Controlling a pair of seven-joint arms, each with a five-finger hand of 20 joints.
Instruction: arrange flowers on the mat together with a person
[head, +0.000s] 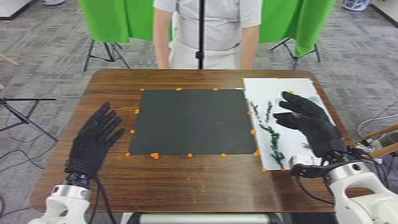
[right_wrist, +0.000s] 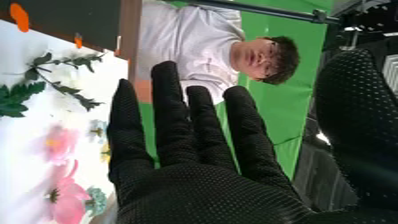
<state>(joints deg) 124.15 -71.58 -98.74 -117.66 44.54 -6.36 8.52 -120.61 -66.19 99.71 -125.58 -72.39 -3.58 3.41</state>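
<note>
I judge the arrangement unstarted: the pink flowers (right_wrist: 67, 204) and green sprigs (right_wrist: 16, 99) lie on the white sheet (head: 266, 87), all left to place, the dark mat (head: 191, 120) is bare, and my left hand (head: 89, 145) and right hand (head: 317, 130), fingers straight and slightly apart, hold nothing.

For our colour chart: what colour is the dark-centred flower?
The flower is pink, clearest in the right wrist view.

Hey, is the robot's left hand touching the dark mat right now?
Apart. In the head view, a strip of brown table shows between the left hand and the dark mat.
</note>
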